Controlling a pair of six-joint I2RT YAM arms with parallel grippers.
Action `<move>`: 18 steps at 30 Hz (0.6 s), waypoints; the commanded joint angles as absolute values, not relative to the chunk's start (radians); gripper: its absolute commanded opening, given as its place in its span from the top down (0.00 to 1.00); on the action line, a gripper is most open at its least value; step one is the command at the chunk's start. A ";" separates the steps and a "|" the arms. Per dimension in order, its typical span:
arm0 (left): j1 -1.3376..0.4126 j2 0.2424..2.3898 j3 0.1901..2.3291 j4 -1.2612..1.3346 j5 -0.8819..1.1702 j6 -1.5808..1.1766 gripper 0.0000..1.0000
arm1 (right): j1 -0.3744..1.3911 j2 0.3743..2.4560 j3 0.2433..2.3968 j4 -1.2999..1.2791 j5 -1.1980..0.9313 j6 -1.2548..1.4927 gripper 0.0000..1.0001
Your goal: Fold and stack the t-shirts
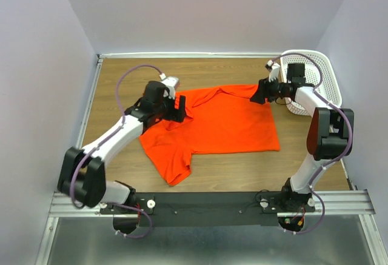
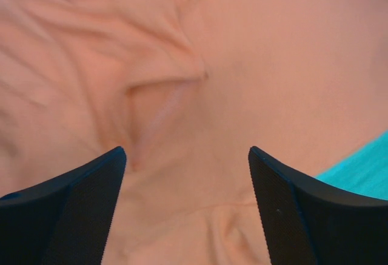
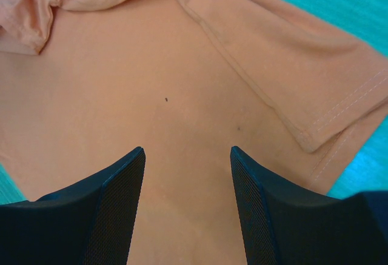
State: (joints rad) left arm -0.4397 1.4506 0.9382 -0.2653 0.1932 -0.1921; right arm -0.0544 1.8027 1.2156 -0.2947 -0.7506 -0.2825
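The orange-red t-shirt (image 1: 224,125) lies spread on the wooden table (image 1: 242,171), partly rumpled. One sleeve points toward the near edge at the left. My left gripper (image 1: 180,110) is over the shirt's left upper part. In the left wrist view it (image 2: 187,156) stands open just above wrinkled fabric (image 2: 273,65), with nothing between the fingers. My right gripper (image 1: 256,94) is at the shirt's far right corner. Seen from the right wrist, it (image 3: 187,153) is open over smooth cloth (image 3: 121,83), with a folded-over corner of the bottom hem to its right.
A white perforated basket (image 1: 324,71) stands at the back right corner, just behind the right arm. Grey walls close in the table on the left, back and right. Bare wood shows around the shirt on all sides.
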 commanded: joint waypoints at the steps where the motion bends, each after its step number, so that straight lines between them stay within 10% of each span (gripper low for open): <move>1: -0.401 1.278 0.911 -0.163 -0.040 -0.284 0.07 | -0.061 1.822 1.285 -0.350 -0.787 -0.304 0.34; 7: -0.144 1.249 0.759 0.101 0.296 -0.500 0.11 | -0.026 1.908 1.380 -0.422 -0.804 -0.298 0.34; 18: -0.017 1.376 0.689 0.314 0.285 -0.732 0.13 | 0.172 2.106 1.636 -0.543 -0.396 -0.453 0.37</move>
State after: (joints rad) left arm -0.0463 1.3266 0.7002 0.1806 0.2558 -0.6193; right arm 0.1131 2.0468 1.5440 -0.4732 -0.5922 -0.3908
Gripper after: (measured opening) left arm 0.873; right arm 0.630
